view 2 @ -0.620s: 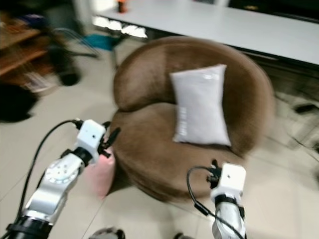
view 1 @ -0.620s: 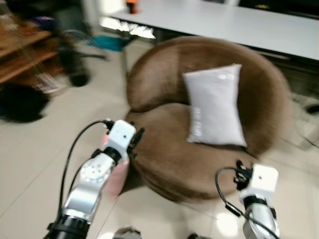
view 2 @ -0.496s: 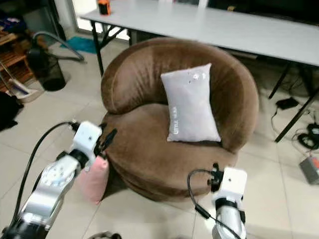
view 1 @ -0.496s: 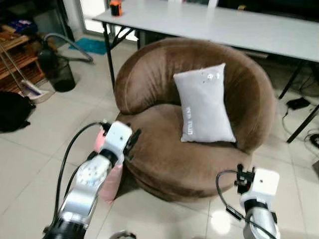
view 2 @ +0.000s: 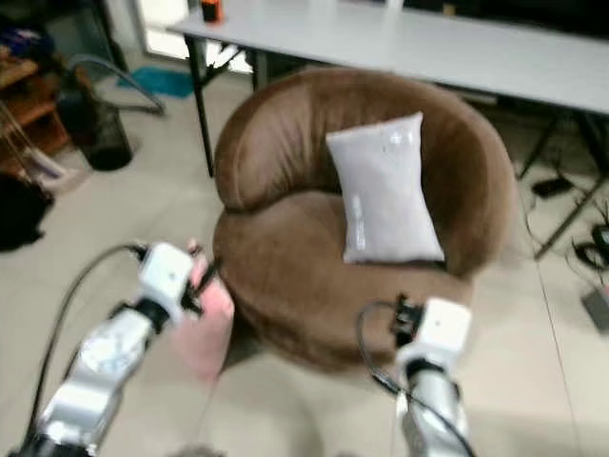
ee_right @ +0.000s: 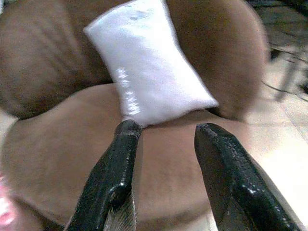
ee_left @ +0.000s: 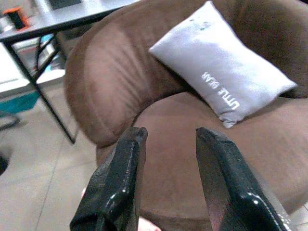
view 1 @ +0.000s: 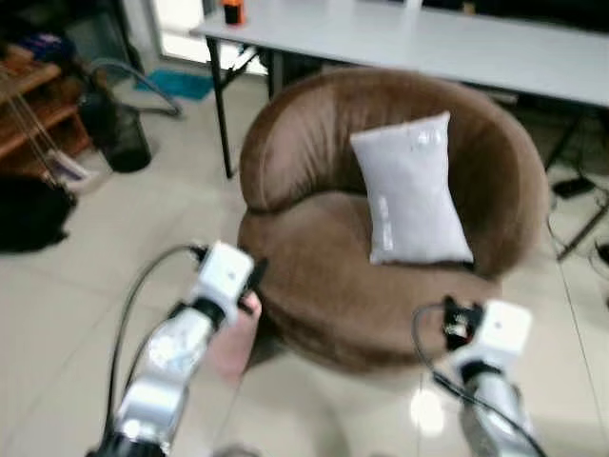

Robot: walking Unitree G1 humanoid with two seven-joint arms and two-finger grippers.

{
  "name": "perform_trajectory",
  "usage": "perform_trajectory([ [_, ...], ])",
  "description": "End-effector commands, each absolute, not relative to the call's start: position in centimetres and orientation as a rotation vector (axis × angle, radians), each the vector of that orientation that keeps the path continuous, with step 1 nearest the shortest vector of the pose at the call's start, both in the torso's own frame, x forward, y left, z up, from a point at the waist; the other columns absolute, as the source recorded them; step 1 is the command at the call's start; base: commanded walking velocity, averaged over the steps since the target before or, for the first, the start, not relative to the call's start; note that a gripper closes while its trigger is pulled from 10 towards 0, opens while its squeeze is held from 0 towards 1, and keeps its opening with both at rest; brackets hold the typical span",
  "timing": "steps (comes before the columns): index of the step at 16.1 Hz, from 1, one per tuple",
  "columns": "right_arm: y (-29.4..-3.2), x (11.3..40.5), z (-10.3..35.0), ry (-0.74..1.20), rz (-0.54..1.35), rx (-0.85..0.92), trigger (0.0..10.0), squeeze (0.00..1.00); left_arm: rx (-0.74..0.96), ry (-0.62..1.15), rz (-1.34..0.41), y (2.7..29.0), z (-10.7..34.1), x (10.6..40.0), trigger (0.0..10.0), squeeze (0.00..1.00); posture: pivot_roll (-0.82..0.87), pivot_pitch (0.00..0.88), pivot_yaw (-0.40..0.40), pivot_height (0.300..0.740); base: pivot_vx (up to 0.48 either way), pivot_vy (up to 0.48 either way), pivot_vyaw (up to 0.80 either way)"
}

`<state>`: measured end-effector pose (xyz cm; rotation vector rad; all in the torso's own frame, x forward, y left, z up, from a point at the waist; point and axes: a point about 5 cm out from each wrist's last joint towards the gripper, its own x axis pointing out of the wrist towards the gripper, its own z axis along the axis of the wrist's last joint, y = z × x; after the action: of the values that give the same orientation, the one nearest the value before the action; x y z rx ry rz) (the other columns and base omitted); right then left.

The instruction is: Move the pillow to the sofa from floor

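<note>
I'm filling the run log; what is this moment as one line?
pink pillow: on floor beside sofa | grey pillow: on sofa seat | left gripper: open, above pink pillow | right gripper: open, at sofa front

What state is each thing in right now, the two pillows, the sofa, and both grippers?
pink pillow: on the floor, against the sofa's left side.
grey pillow: on the seat, leaning upright against the backrest.
brown sofa: holds just the grey pillow.
left gripper: open, empty, above the pink pillow.
right gripper: open, empty, at the sofa's front edge.
</note>
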<state>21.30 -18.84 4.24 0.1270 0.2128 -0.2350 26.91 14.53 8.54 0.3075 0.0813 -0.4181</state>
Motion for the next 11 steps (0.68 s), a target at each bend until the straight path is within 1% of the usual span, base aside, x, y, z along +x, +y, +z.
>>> perform_trajectory([
  [1, -18.64, 21.27, 4.1, 0.228, -0.235, 0.146, 10.0, 0.0, 0.328, 0.075, -0.411, 15.0, 8.88, 27.29, 10.0, 0.0, 0.06, 0.043, -0.038, 0.74, 0.0, 0.386, -0.78],
  [5, -18.83, 21.31, 4.17, 0.236, -0.235, 0.148, 10.0, 0.0, 0.338, 0.071, -0.423, 15.05, 9.11, 27.96, 10.0, 0.0, 0.05, 0.044, -0.036, 0.74, 0.0, 0.389, -0.78],
  [6, -18.83, 21.22, 4.22, 0.233, -0.232, 0.149, 10.0, 0.0, 0.337, 0.074, -0.412, 15.19, 9.07, 28.02, 10.0, 0.0, 0.05, 0.044, -0.036, 0.74, 0.0, 0.39, -0.46],
  [11, -19.15, 20.52, 4.03, 0.245, -0.254, 0.161, 10.0, 0.0, 0.329, 0.085, -0.412, 15.0, 8.68, 27.68, 10.0, 0.0, 0.05, 0.044, -0.033, 0.74, 0.0, 0.464, 0.0],
])
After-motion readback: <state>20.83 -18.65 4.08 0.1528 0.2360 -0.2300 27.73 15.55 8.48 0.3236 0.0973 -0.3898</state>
